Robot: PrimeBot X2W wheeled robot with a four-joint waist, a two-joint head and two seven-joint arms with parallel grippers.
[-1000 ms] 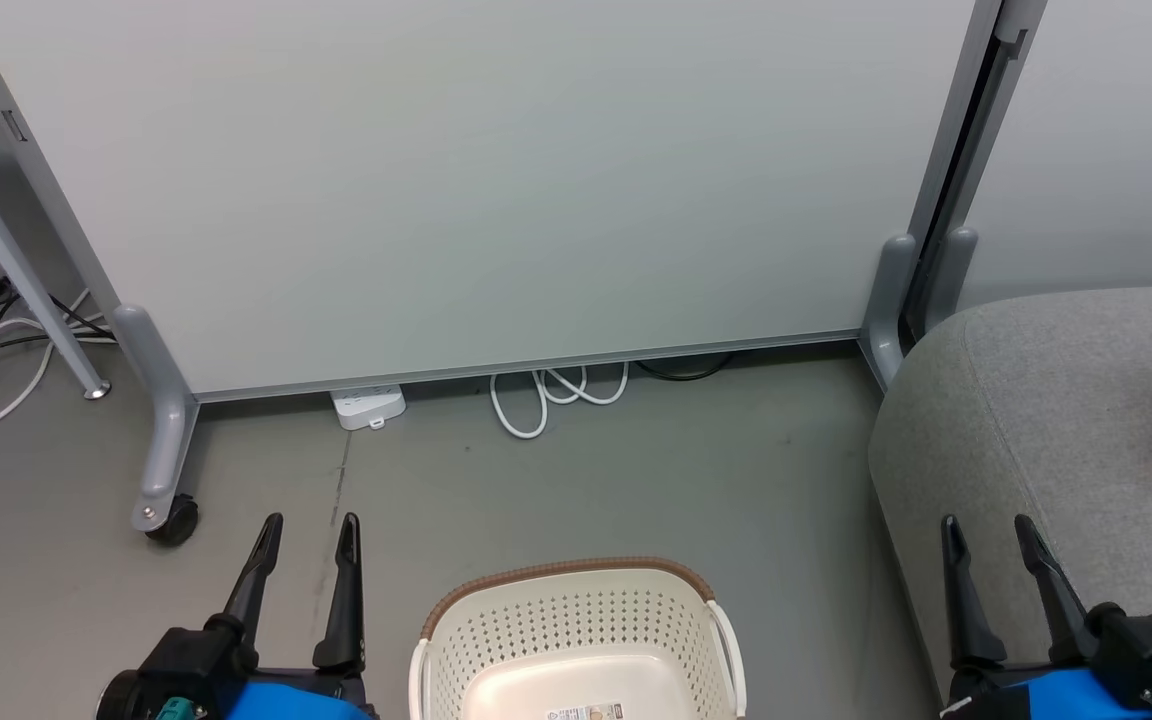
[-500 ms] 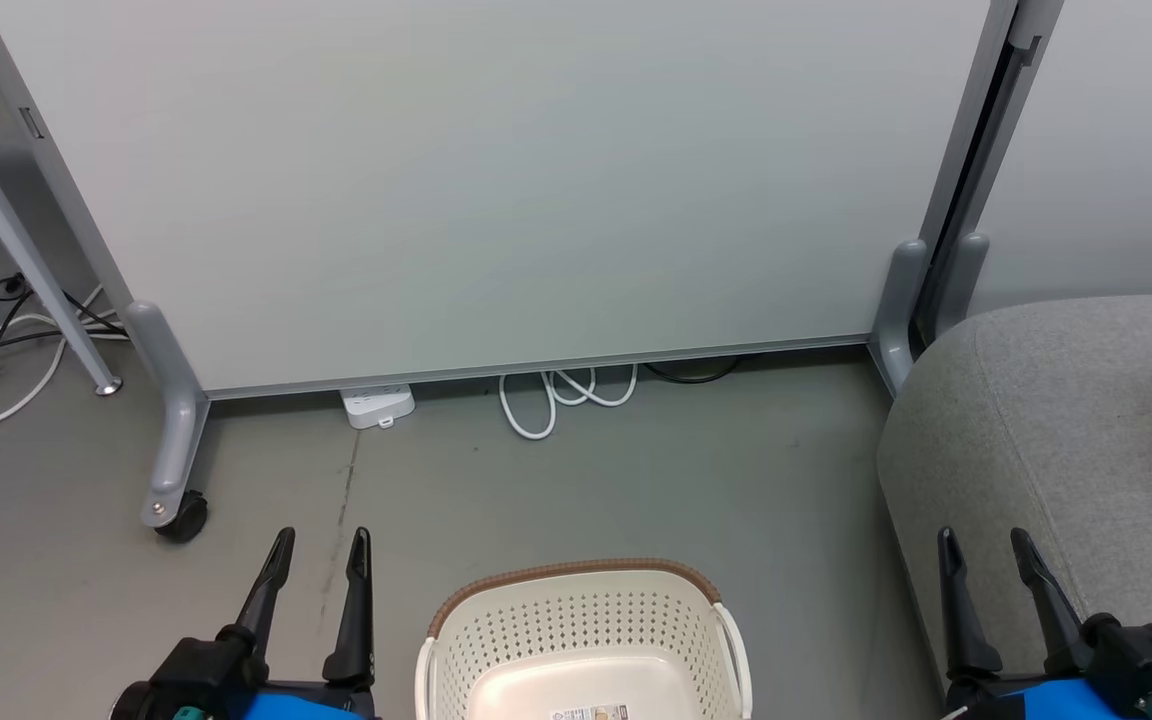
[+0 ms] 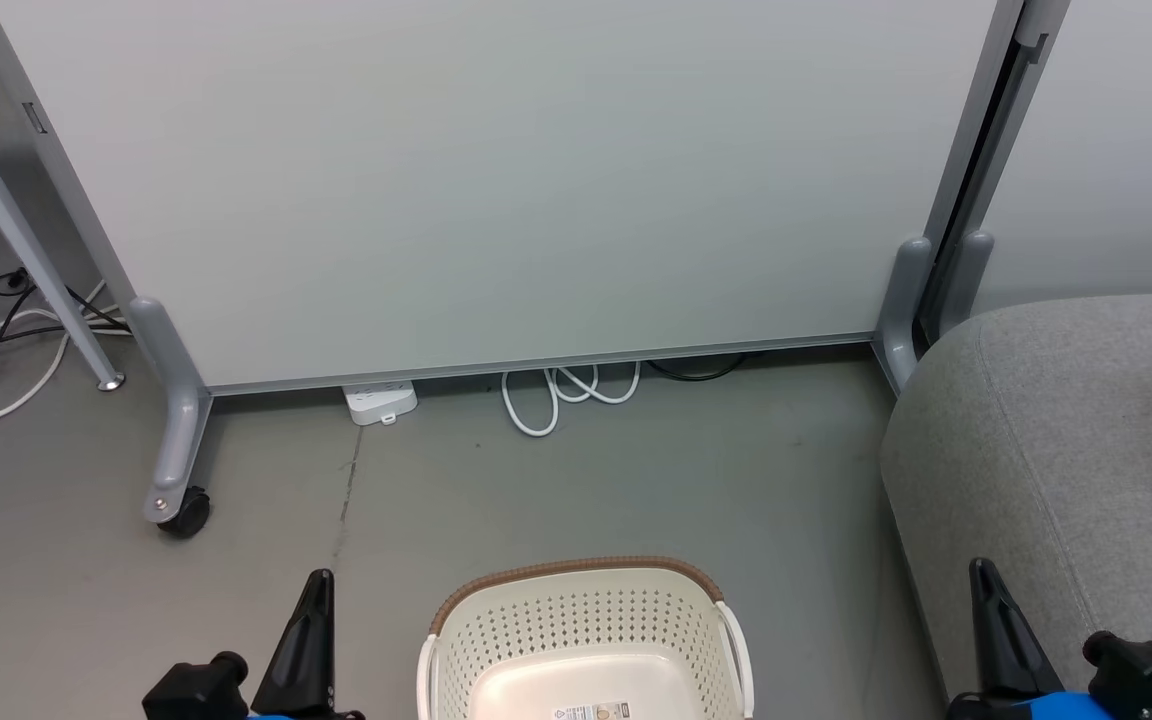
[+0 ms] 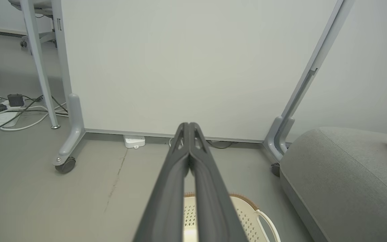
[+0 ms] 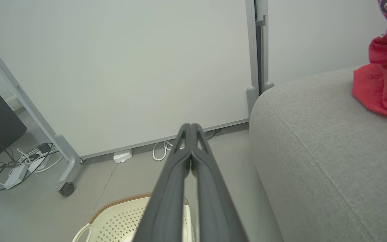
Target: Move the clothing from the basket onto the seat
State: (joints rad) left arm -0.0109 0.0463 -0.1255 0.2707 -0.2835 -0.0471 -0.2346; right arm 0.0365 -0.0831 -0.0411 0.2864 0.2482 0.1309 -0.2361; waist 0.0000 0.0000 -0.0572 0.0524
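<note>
Left end effector (image 3: 319,582), right end effector (image 3: 982,570): fingers apart second ago, now pressed together, gripping nothing. Clothing (image 5: 381,84) lies on seat (image 3: 1036,450), basket (image 3: 576,574) on floor.

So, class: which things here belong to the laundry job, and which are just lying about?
Job: basket, seat, red clothing on the seat.
Lying about: power strip, white cable, wheeled partition.

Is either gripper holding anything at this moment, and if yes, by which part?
Nothing is held. The left gripper and the right gripper are both shut with nothing between the fingers. The clothing lies on the seat.
</note>
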